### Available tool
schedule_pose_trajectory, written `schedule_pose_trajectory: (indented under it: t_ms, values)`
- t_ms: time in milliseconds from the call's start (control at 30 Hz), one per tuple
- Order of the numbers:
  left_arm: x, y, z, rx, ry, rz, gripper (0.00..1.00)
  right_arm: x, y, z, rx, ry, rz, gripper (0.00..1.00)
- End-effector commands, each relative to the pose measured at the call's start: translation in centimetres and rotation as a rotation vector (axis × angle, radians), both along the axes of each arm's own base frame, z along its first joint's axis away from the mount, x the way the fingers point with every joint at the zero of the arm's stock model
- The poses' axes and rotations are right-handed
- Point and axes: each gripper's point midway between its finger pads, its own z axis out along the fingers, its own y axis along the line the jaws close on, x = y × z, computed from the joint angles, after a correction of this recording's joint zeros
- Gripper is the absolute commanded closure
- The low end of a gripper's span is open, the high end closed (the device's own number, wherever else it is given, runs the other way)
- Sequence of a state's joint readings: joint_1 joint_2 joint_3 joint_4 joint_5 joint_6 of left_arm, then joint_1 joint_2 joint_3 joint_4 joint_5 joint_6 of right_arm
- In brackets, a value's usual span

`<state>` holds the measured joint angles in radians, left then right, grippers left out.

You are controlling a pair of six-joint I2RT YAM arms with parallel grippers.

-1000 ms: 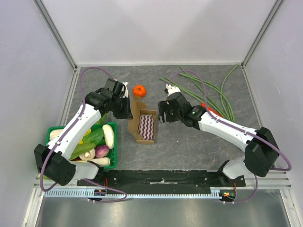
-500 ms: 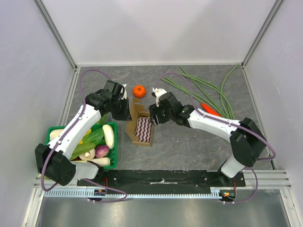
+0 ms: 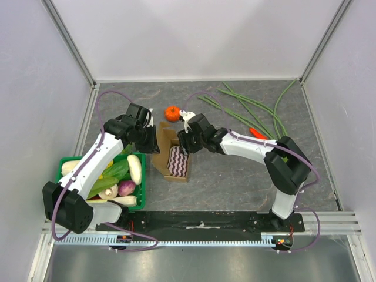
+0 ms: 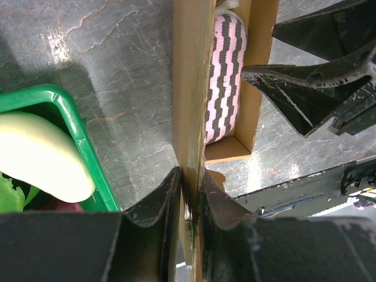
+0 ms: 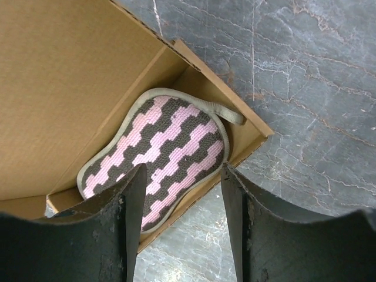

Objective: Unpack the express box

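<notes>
I see the express box (image 3: 171, 157) sitting on the grey table (image 3: 235, 176) near its middle, just right of the green crate (image 3: 141, 183) of vegetables and in front of a small orange fruit (image 3: 172, 113). It is a small, flat carton of plain brown cardboard, open, with its flap (image 4: 191, 88) standing upright along the left side. Inside lies a woven pad (image 5: 158, 155) in pink and dark zigzag stripes with a grey edge and a little loop; it fills most of the tray. My left gripper (image 4: 189, 174) is pinched on the flap's edge, cardboard squeezed between both fingers. My right gripper (image 5: 182, 194) is at the box's right wall, fingers spread to either side of that wall, holding nothing.
</notes>
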<state>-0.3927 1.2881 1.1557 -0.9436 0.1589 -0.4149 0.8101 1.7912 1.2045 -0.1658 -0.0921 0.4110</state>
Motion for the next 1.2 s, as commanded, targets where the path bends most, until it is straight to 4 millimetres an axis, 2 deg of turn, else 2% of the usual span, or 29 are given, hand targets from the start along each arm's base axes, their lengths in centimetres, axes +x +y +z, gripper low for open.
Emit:
schedule_pose_trajectory:
  t_ms: [0, 133, 233, 333, 400, 733, 833, 867, 933, 967, 1100, 1167]
  values:
    - [0.2, 0.3, 0.3, -0.013, -0.029, 0.010, 0.78, 1.0, 1.7, 0.4, 0.032, -0.016, -0.005, 0.41]
    - [0.2, 0.3, 0.1, -0.021, -0.023, 0.009, 0.85, 1.3, 1.5, -1.0, 0.000, -0.008, -0.028, 0.41]
    - [0.2, 0.2, 0.2, -0.032, -0.024, 0.003, 0.86, 1.4, 1.6, -1.6, -0.017, -0.007, -0.019, 0.33]
    - [0.4, 0.0, 0.1, -0.042, -0.024, 0.000, 0.87, 1.4, 1.5, -2.6, -0.047, 0.013, -0.012, 0.30]
    - [0.4, -0.1, 0.2, -0.051, -0.024, -0.002, 0.88, 1.4, 1.5, -2.9, -0.059, 0.024, -0.011, 0.30]
    - [0.8, -0.3, -0.3, -0.056, -0.018, -0.013, 0.98, -0.6, 1.4, -6.5, -0.122, 0.119, 0.055, 0.32]
    - [1.0, -0.4, -0.4, -0.062, -0.019, -0.016, 0.98, -0.9, 1.3, -7.2, -0.133, 0.139, 0.057, 0.43]
    - [0.9, -0.5, -0.3, -0.065, -0.018, -0.019, 0.98, -0.9, 1.3, -7.3, -0.134, 0.140, 0.057, 0.51]
    - [1.1, -0.5, -0.3, -0.066, -0.021, -0.020, 0.98, -0.9, 1.3, -7.4, -0.136, 0.143, 0.053, 0.59]
    - [1.1, -0.5, -0.3, -0.066, -0.022, -0.022, 0.98, -0.8, 1.3, -7.4, -0.136, 0.141, 0.050, 0.65]
    - [1.2, -0.5, -0.2, -0.066, -0.024, -0.024, 0.98, -0.4, 1.5, -6.4, -0.121, 0.122, 0.043, 0.80]
    - [1.3, -0.5, -0.1, -0.066, -0.029, -0.022, 0.98, -0.3, 1.5, -6.1, -0.121, 0.113, 0.034, 0.92]
